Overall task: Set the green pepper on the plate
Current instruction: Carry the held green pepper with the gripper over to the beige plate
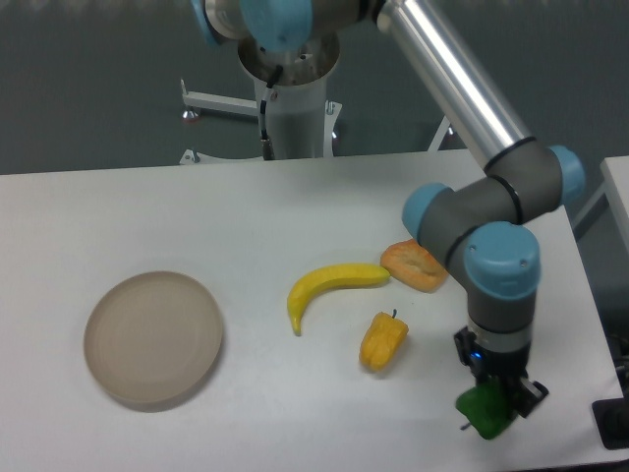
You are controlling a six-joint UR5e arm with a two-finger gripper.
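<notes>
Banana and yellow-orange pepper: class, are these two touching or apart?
Apart. The fixed camera shows bare white table between the banana and the yellow-orange pepper.

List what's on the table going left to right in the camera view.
plate → banana → yellow pepper → pastry → green pepper, held in the pincer

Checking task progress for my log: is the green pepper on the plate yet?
No, the green pepper is held in the claw at the table's right front, far from the empty plate on the left.
</notes>
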